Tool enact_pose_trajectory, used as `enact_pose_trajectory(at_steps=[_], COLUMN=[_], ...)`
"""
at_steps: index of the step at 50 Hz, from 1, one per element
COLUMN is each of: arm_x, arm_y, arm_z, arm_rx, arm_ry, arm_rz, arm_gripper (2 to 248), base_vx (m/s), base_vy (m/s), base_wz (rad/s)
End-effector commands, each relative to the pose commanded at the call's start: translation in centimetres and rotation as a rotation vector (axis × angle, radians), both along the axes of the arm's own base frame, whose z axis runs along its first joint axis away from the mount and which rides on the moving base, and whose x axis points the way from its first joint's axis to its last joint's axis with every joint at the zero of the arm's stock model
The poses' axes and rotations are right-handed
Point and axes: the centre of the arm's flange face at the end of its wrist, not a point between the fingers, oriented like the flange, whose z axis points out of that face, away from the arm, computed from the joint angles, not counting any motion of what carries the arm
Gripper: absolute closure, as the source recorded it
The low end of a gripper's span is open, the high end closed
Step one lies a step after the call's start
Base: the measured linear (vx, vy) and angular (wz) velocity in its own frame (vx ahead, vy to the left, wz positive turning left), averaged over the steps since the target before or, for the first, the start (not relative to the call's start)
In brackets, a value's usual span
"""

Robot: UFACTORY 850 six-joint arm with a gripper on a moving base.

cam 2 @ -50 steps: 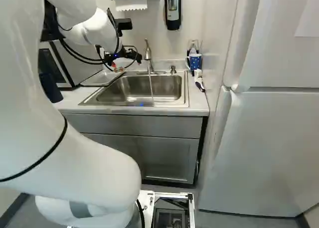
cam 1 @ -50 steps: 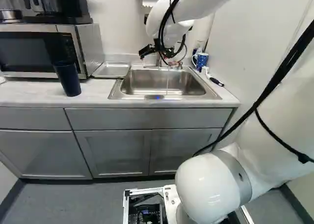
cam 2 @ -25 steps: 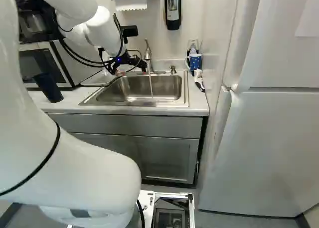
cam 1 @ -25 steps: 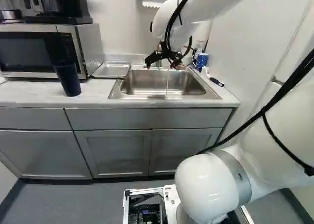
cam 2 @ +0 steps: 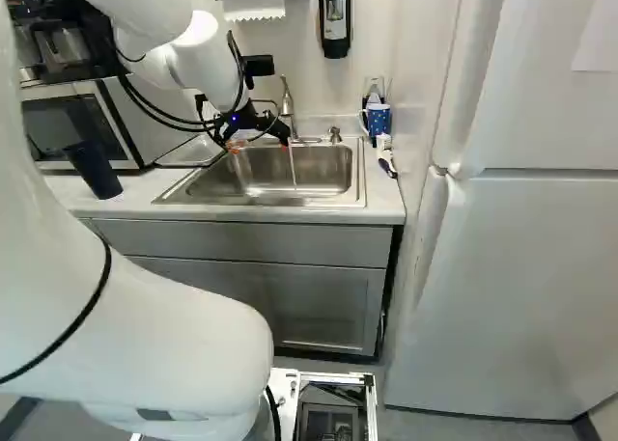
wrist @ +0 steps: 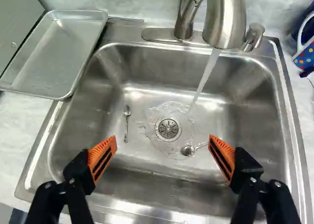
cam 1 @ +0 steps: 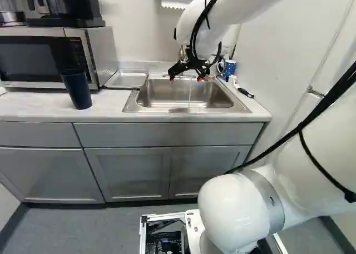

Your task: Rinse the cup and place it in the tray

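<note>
Above the sink my gripper points down, over its back part. In the wrist view the gripper stands wide open, nothing between its orange pads. Water runs from the faucet into the basin near the drain. Two spoons lie in the basin, one left of the drain, another close to it. The metal tray is bare, at the sink's left side. A dark blue cup stands on the counter before the microwave. A blue dotted mug stands right of the sink.
The microwave carries a coffee maker. A brush lies right of the sink. A soap dispenser hangs on the wall behind, and a white fridge stands at the right of the right base view.
My arm has shifted to the right in both base views, and the gripper has tilted from pointing sideways to pointing down over the sink. The base has not moved.
</note>
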Motion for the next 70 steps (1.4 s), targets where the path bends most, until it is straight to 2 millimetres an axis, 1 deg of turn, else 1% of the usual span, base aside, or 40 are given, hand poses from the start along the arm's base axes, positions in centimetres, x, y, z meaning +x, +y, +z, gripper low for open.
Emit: enact_pose_trajectory(at_steps=[13,21,29,39,70], arm_x=[0.1,0.8,1.7,2.2,2.9], arm_y=[0.3,1.1,2.3,3.9,9.0], arm_z=[0.0,0.1,0.1,0.2,0.3], arm_rx=[0.0,0.0,-0.001,-0.001,-0.002], arm_ry=[0.0,0.003,0.006,0.008,0.012], arm_rz=[0.008,0.024,0.048,0.083,0.191], arm_gripper=[3,3,3,3,3], base_vx=[0.0,0.0,0.0,0.0,0.0], base_vy=[0.0,0.0,0.0,0.0,0.0], base_wz=[0.0,0.0,0.0,0.0,0.0])
